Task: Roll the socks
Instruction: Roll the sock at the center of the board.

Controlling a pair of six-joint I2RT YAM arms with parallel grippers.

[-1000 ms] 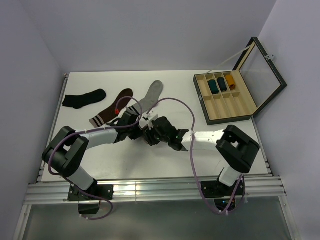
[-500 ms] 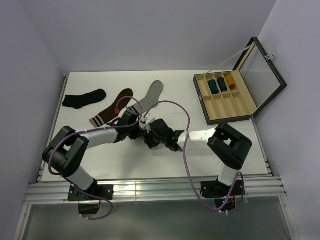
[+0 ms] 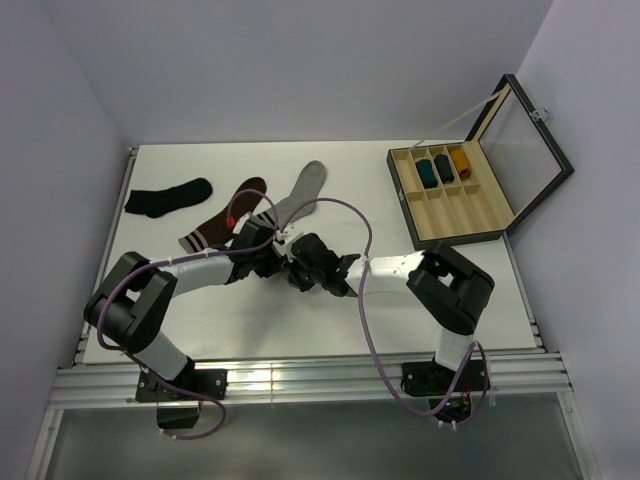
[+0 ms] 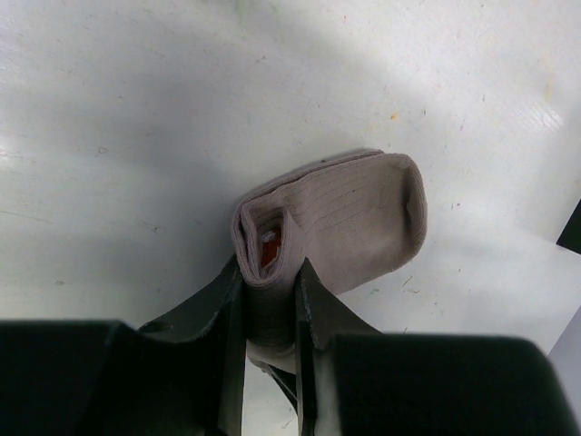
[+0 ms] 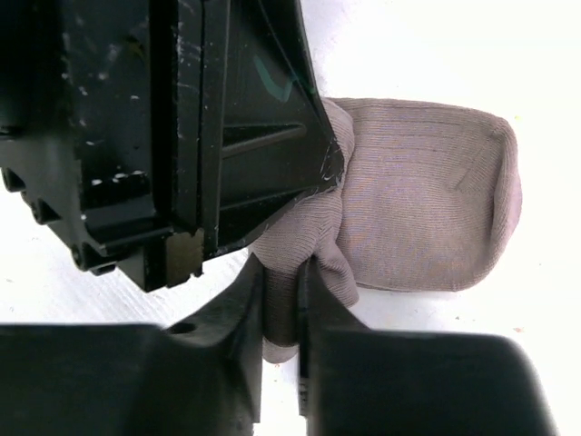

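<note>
A dusty pink sock (image 4: 363,218) lies folded into a short bundle on the white table, with a red patch showing in its open end. My left gripper (image 4: 270,265) is shut on the bundle's near end. My right gripper (image 5: 282,272) is shut on a fold of the same pink sock (image 5: 427,200), right beside the left gripper's black body (image 5: 182,136). From above, the left gripper (image 3: 272,252) and the right gripper (image 3: 300,268) meet at mid-table and hide the pink sock. The light grey sock (image 3: 303,190) lies flat just behind them.
A dark brown sock with a pale striped cuff (image 3: 225,220) and a black sock (image 3: 168,196) lie at the back left. An open wooden box (image 3: 470,225) with rolled socks in its compartments stands at the back right, lid raised. A purple cable (image 3: 365,300) loops over the right arm.
My right gripper has moved down beside the left gripper and closed its jaws on the pink sock. The left gripper has kept its grip and barely shifted.
</note>
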